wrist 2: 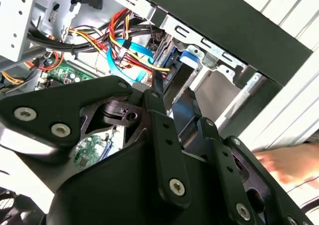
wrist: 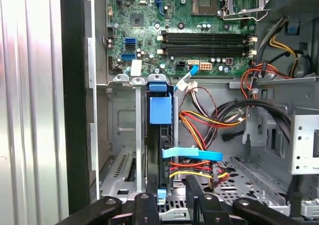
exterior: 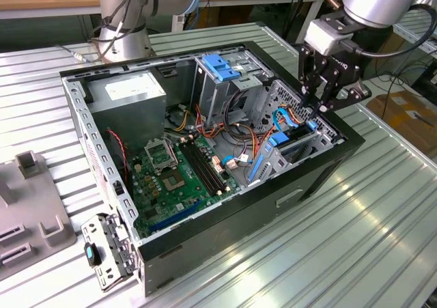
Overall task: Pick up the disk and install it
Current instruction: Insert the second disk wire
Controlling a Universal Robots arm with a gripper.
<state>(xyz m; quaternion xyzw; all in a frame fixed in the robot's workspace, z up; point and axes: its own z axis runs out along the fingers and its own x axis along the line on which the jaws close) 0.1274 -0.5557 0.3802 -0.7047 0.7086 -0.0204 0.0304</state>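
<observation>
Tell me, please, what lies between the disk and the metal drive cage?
In the first wrist view, red, yellow and black wires and a light-blue flat cable lie between disk and cage.

ribbed metal table [exterior: 355, 205] | wooden bench [exterior: 41, 1] behind | cardboard box [exterior: 406, 113]

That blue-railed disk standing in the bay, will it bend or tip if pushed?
Probably stiff: the disk looks like a solid slab in a blue plastic rail. Standing on edge between the bay walls, it should slide rather than tip.
</observation>
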